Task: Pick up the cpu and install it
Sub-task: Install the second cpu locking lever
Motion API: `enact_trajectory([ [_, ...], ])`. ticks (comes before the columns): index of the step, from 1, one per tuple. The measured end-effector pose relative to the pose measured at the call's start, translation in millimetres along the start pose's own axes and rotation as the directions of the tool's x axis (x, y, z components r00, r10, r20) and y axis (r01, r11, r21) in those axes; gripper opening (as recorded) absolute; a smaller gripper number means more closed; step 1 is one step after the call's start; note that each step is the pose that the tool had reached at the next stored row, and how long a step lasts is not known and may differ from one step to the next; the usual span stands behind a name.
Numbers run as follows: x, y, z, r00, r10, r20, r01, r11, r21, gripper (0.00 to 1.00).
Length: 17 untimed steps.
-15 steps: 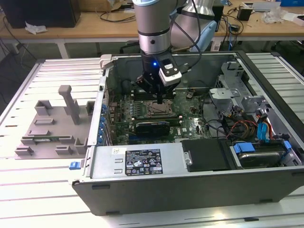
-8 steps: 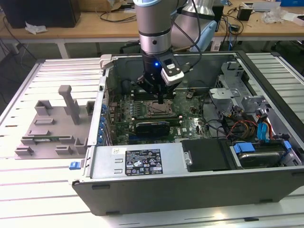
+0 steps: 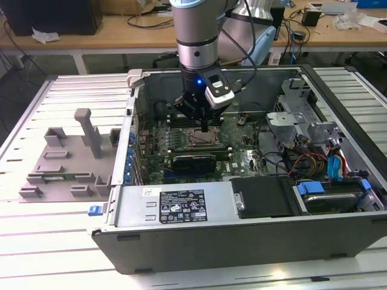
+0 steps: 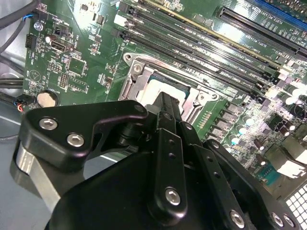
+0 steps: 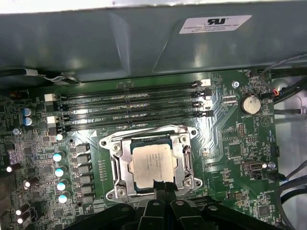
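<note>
You see the cpu (image 5: 152, 164) lying flat inside the metal-framed socket (image 5: 119, 165) on the green motherboard (image 5: 230, 139), its silvery top showing in both wrist views (image 4: 160, 91). The socket sits near the middle of the board, just beside the row of long dark memory slots (image 5: 129, 103) that run parallel to the case's back wall.

Your gripper (image 5: 163, 184) hangs directly over the socket, its fingertips drawn together into one narrow point over the chip's near edge; whether they touch the chip you cannot tell. The jaws are together with nothing between them.

In the exterior view the gripper (image 3: 204, 124) reaches down into the open computer case (image 3: 242, 226), over the socket (image 3: 199, 140). On the ribbed table (image 3: 54, 241), off the case's side at the exterior view's left, stands the grey fixture tray (image 3: 66, 163) with its upright posts.
</note>
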<state>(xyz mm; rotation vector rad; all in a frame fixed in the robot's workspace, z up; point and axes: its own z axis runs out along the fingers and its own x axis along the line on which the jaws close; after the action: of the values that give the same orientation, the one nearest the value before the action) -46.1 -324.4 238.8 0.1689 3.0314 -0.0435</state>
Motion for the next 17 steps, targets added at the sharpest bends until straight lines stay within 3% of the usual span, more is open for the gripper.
enact_trajectory([
  [5,0.0,0.0,-0.3,1.0000,0.000,-0.0004,0.000,1.0000,0.0000,0.11],
  [7,-0.6,-0.1,-5.1,1.0000,-0.001,-0.0089,0.001,1.0000,0.0003,0.11],
  [9,-0.8,-0.1,-5.9,0.9999,-0.001,-0.0124,0.001,1.0000,-0.0019,0.11],
  [11,-0.8,-0.6,-6.0,0.9998,0.001,-0.0210,-0.001,0.9999,-0.0154,0.11],
  [13,-2.5,-10.8,-5.6,0.9997,0.003,-0.0263,-0.004,0.9990,-0.0441,0.11],
  [15,-3.7,-18.6,-5.3,0.9996,0.003,-0.0280,-0.005,0.9986,-0.0521,0.11],
  [17,-5.8,-35.0,-4.7,0.9995,0.004,-0.0323,-0.006,0.9982,-0.0592,0.11],
])
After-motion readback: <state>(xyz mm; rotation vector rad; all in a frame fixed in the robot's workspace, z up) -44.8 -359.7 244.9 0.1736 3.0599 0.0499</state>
